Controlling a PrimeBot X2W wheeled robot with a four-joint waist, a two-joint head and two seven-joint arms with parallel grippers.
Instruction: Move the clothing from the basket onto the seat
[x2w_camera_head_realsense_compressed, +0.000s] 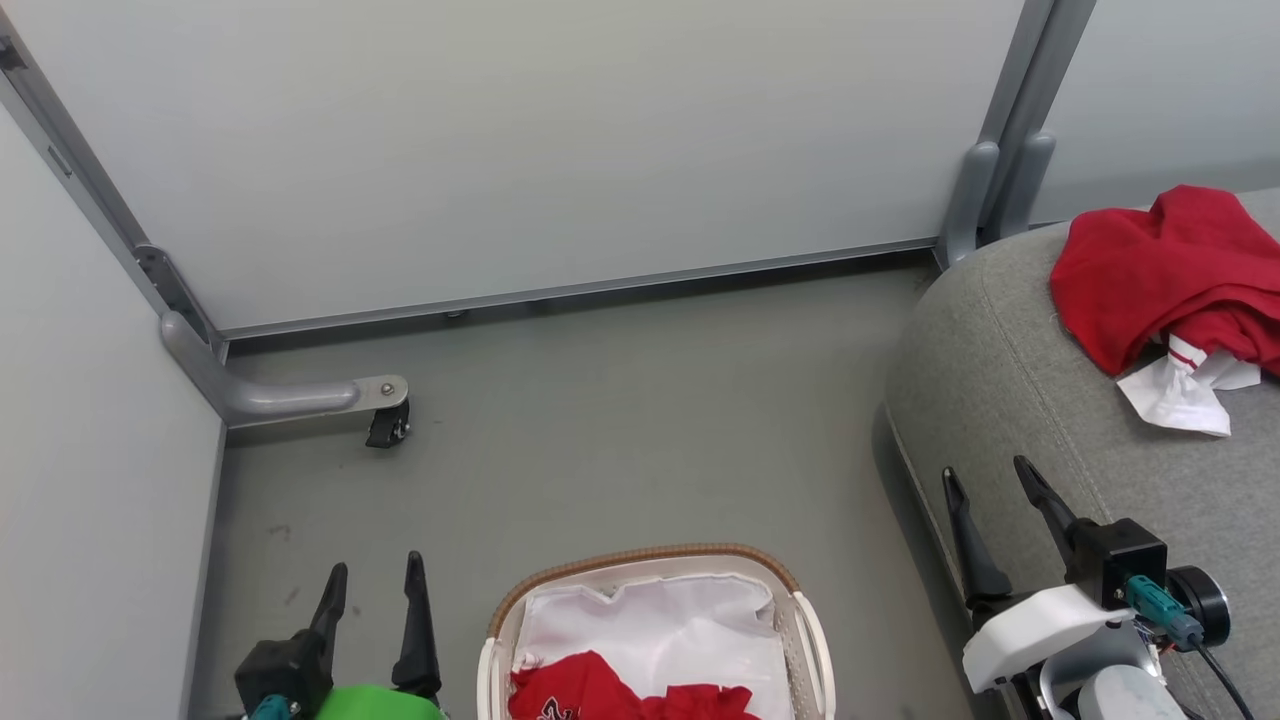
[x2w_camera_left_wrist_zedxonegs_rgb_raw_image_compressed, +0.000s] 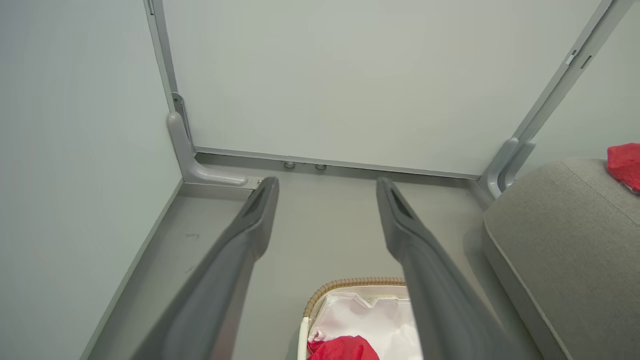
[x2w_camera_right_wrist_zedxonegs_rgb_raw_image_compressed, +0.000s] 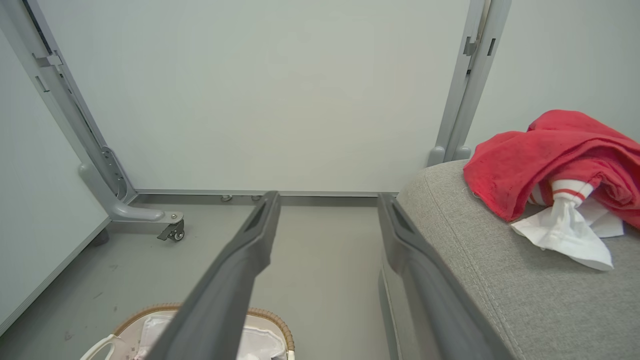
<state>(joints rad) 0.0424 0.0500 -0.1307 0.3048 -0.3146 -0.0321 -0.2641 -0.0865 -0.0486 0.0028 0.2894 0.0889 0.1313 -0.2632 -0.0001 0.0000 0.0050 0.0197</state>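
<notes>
Both claws are held spread wide with nothing between their fingers: the left claw over the floor just beside the basket, and the right claw above the left side edge of the seat.

The seat is the largest thing to be reckoned with. Its edge is curved, and a garment set down too close to it could be expected to slide off onto the floor. The red clothing on the seat is seen bunched well back from that edge, with a white piece poking out beneath it, so little danger is judged there unless it is brushed by the right claw.

The basket looks light and stands free on the floor between the two claws. It could be dragged or tipped if a garment is pulled sideways rather than lifted straight up, or if its woven rim is struck on the way down.

The red clothing in the basket lies crumpled at the near end, partly cut off by the bottom of the head view, so its full extent cannot be told. If only a fold is pinched, the rest may trail and be dropped in the gap between basket and seat.

The white liner is touched by that clothing — a deep grasp could catch the liner too, and it would be carried off by mistake.
</notes>
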